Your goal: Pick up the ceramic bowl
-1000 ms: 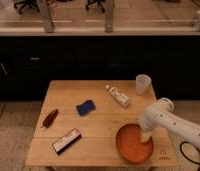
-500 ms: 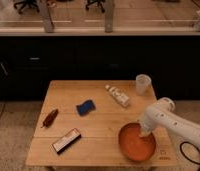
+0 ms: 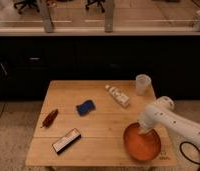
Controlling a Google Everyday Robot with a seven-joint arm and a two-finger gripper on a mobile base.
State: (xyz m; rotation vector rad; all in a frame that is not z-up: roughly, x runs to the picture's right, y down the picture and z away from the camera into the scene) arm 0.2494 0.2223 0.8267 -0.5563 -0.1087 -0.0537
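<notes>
The ceramic bowl (image 3: pixel 142 144) is wide, shallow and orange-brown, and sits at the front right corner of the wooden table (image 3: pixel 100 125). My gripper (image 3: pixel 143 129) is at the end of the white arm that comes in from the right. It is down at the bowl's far rim, over the inside of the bowl. The arm's wrist hides the gripper's tips.
On the table are a translucent plastic cup (image 3: pixel 142 84) at the back right, a white bottle lying on its side (image 3: pixel 117 95), a blue sponge (image 3: pixel 85 107), a dark red-brown packet (image 3: pixel 50 118) at the left and a flat boxed item (image 3: pixel 66 140) at the front. Dark cabinets stand behind.
The bowl appears shifted slightly toward the front right corner compared with one second ago. The arm has stayed at its far rim.
</notes>
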